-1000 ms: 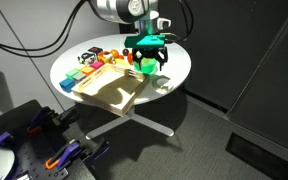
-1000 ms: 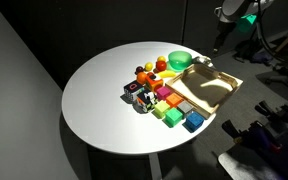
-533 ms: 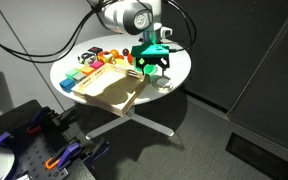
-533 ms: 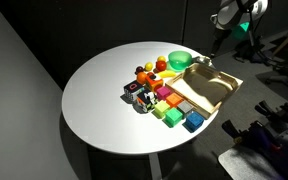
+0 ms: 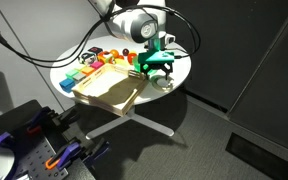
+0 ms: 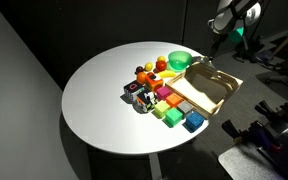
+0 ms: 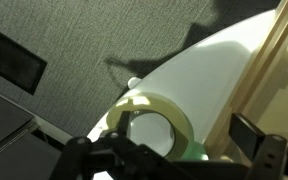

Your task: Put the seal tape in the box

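The seal tape [image 7: 150,124] is a pale, translucent roll lying flat on the white table. In the wrist view it fills part of the space between my two dark fingers. My gripper [image 7: 174,150] is open, with one finger over the box's edge and the other over the roll, and is not closed on it. In an exterior view the gripper [image 5: 156,70] hangs just above the tape [image 5: 164,84] at the table's edge, beside the box. The box [image 5: 106,93] is a wide, shallow, light-brown wooden tray. It also shows in the other exterior view [image 6: 210,88] and as a wooden edge in the wrist view [image 7: 274,55].
Several small coloured blocks [image 6: 164,103] and a green bowl [image 6: 180,60] lie next to the box on the round white table [image 6: 104,90]. The tape sits close to the table's rim [image 7: 174,75], with dark carpet beyond it.
The gripper has moved down and slightly sideways towards the tape at the table's edge. The fingers stay open.
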`<action>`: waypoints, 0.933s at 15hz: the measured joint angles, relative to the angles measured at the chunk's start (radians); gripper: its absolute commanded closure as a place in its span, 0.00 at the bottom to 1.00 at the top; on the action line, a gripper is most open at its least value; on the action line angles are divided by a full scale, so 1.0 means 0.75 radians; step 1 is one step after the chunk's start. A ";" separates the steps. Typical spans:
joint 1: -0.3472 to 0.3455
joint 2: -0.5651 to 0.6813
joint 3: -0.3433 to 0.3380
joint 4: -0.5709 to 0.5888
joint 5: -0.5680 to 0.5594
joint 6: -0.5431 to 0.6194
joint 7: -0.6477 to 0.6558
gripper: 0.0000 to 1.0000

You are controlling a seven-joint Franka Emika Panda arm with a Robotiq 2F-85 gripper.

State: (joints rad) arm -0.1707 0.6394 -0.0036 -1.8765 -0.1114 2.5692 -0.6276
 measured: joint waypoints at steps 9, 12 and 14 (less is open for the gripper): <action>-0.003 0.107 0.000 0.076 -0.075 0.036 -0.062 0.00; -0.003 0.140 0.000 0.093 -0.093 0.051 -0.065 0.00; -0.003 0.158 0.000 0.102 -0.104 0.057 -0.065 0.00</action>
State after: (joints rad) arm -0.1728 0.7583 -0.0034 -1.7998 -0.1897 2.6118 -0.6760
